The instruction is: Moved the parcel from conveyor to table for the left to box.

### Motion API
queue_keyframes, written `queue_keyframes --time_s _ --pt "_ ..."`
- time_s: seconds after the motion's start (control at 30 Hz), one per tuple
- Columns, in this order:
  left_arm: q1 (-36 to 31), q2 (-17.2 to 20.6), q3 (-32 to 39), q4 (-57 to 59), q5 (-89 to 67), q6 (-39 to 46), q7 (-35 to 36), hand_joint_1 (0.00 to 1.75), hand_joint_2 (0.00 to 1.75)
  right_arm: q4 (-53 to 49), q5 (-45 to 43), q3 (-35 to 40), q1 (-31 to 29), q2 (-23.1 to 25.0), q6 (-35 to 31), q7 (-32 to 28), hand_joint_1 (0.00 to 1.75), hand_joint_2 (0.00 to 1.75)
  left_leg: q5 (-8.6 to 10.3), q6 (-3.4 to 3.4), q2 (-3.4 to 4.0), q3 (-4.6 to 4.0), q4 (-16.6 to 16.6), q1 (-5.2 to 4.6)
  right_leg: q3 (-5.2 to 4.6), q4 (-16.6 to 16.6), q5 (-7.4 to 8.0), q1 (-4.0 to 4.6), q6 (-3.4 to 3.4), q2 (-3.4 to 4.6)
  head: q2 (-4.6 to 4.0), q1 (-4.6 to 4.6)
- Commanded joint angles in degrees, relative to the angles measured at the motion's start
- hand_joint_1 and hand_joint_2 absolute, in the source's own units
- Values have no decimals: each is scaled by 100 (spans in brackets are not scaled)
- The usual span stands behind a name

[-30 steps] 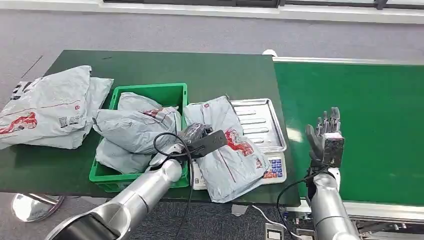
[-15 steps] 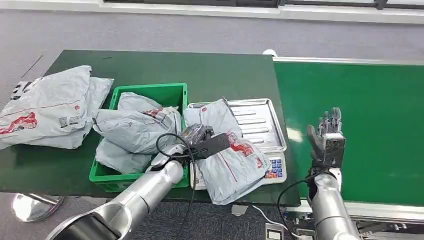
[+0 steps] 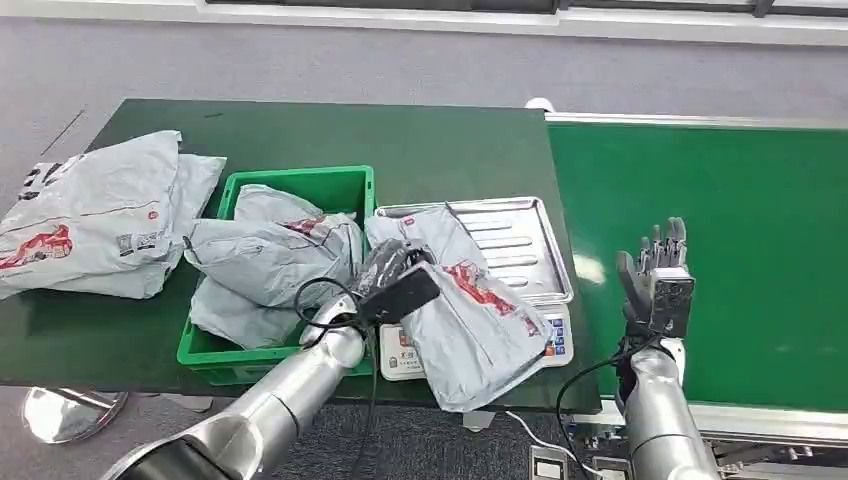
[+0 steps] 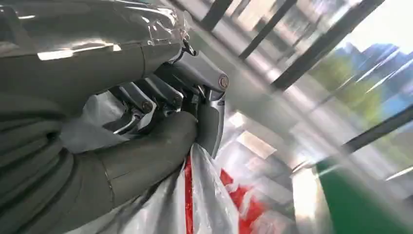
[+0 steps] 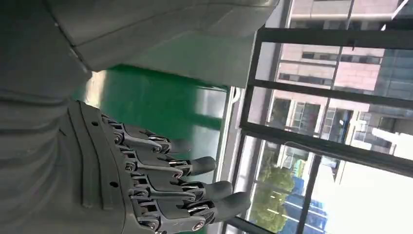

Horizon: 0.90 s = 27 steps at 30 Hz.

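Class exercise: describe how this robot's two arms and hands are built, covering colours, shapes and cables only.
Both arms are smooth silver tubes. The left hand and right hand are dark grey with jointed fingers and a ribbed grey cover. Black cables loop at each wrist.

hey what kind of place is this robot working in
Probably a parcel-sorting or logistics station: grey mailer bags piled on the table, a green crate filled with more, a weighing scale, and a green conveyor belt.

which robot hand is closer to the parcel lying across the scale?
Left. The left robot hand grips the parcel on the scale; the right robot hand is raised over the conveyor, apart from it, holding nothing.
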Motion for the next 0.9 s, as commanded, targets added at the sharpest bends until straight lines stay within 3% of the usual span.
queue_keyframes --time_s 0.03,0.1,0.2,0.37,0.43,0.5,0.53,0.8,0.83,0.87,0.9 --pt "1195 645 477 -4302 1488 966 -191 175 175 -6 -97 -357 -98 148 -68 11 0 175 -10 -9 23 3 -2 6 -6 -2 -2 6 -11 24 0 0" --pt "1435 744 615 -5287 1490 1565 -191 175 175 7 -125 -348 -102 143 -111 11 0 175 -13 -12 30 3 -2 7 -9 -1 -2 7 -11 35 0 0" --pt "1715 985 990 -5972 1620 1724 -191 175 175 -70 -219 -264 -10 140 -182 11 0 175 -20 -14 44 8 -3 11 -5 -4 -8 12 -18 49 0 0" --pt "1646 1029 1274 -5956 1604 2004 -191 175 175 -108 -307 -182 34 129 -241 11 0 175 -17 -18 24 5 -8 8 -6 -3 -15 8 -15 30 0 -2" --pt "1663 846 1810 -6215 1951 1547 -191 175 175 -35 -349 -139 -35 97 -252 11 0 175 -19 -20 31 15 -11 12 4 -8 -16 11 -19 34 0 0" --pt "1510 1025 1734 -5907 1208 2215 -191 175 175 -95 -384 -119 15 87 -288 11 0 175 -19 -15 26 -5 0 10 -11 1 -16 9 -14 27 0 -2" --pt "1336 705 2342 -5279 -80 2215 -191 175 175 -207 -402 -140 115 105 -300 11 0 175 -18 -16 27 6 -7 10 -1 -5 -14 10 -17 29 0 -2" --pt "1336 705 2342 -5279 -80 2215 -191 175 175 -207 -402 -140 115 105 -300 11 0 175 -16 -15 8 6 -5 9 4 -6 -18 8 -15 9 0 -2" --pt "1075 456 3009 -4437 -1682 2215 54 175 175 -363 -381 -142 250 123 -317 11 0 175 -17 -16 11 11 -8 11 8 -9 -18 10 -17 13 0 -2" --pt "846 603 2961 -3847 -2190 2197 622 175 175 -427 -383 -134 312 127 -317 11 0 175 -16 -17 10 9 -8 11 6 -9 -17 10 -17 11 0 -2" --pt "506 878 2858 -3106 -2829 1732 1801 175 175 -449 -352 -140 330 123 -285 11 0 175 -13 -14 -1 7 -7 7 6 -5 -19 6 -14 1 0 -2"
